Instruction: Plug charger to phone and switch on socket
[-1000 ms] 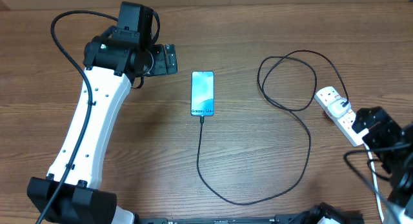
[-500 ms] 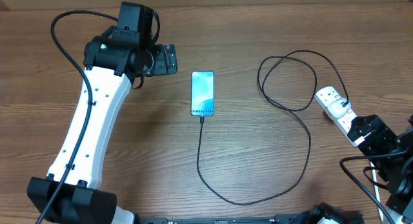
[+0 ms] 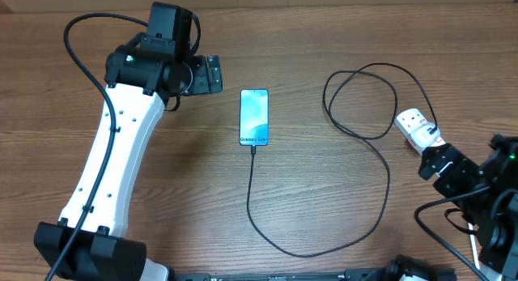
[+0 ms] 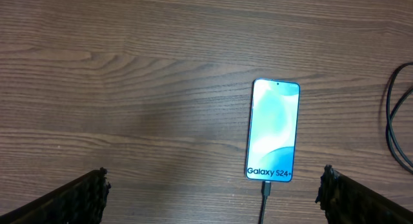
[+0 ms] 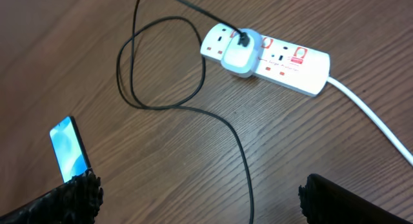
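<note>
Left arm: long white link runs from its base at the lower left corner up to the wrist. The left end effector (image 3: 217,74) points right toward the phone (image 3: 253,117), jaws spread wide, nothing in them, near the phone but clear of it. Prob. parked there because its part looks done, and from that spot its wrist cam looks straight down on the phone. The phone lies flat on the counter (image 3: 324,38) near the middle, screen up and lit, lettering at the end nearest the robot. The connector (image 4: 264,188) sits at that end and appears seated in the port, so the plugging step seems complete. The charger (image 3: 248,192) runs from it toward the robot, sweeps right in a slack curve, makes one loose loop, then ends in a white plug (image 5: 240,56) pushed into the socket (image 5: 290,59). No tension anywhere, so nothing tugs at the phone. The socket lies far right w/ red switches (image 5: 298,53) along its top and a thick white cord (image 5: 368,111) leaving one end. Can't tell if any switch is on. Right arm: base at the lower right, right end effector (image 3: 437,163) over the socket's near end, aimed up-left, jaws wide apart and empty. Whether it touches the socket isn't clear. That spot suits a press on the switch by the plug.
</note>
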Controlling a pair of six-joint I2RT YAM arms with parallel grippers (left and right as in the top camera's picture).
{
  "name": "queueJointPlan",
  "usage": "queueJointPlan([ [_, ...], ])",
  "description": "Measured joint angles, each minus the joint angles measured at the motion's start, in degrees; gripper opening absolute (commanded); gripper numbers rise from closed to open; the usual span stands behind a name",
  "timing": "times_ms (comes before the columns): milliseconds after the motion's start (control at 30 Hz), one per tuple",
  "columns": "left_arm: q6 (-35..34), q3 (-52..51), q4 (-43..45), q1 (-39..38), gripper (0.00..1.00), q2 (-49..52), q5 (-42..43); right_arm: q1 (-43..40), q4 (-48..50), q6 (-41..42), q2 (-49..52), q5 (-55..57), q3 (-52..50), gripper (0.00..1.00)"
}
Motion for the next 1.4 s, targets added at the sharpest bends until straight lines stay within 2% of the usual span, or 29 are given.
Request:
queueJointPlan([
  [200, 0.00, 0.00, -0.02, 0.00, 0.99, 0.00, 0.00, 5.20, 2.38, -0.02, -0.02, 2.08, -0.02, 1.00],
  [367, 0.00, 0.00, -0.04, 0.00, 1.00, 0.00, 0.00, 9.55, 9.73, -0.04, -2.23, 3.32, -0.92, 1.00],
  [533, 0.00, 0.00, 0.00, 0.00, 1.00, 0.00, 0.00, 13.38, 20.04, -0.07, -11.74, 3.48, -8.59, 1.00],
  [767, 0.00, 0.00, -0.02, 0.00, 1.00, 0.00, 0.00, 13.77, 32.63, -3.78, -22.16, 1.77, -22.32, 1.00],
  [1000, 0.00, 0.00, -0.04, 0.00, 1.00, 0.00, 0.00, 14.27, 49.48, -7.19, -32.17, -0.70, -36.59, 1.00],
  [1400, 0.00, 0.00, 0.00, 0.00, 1.00, 0.00, 0.00, 18.32, 66.18, -9.90, -43.91, -1.25, -52.46, 1.00],
])
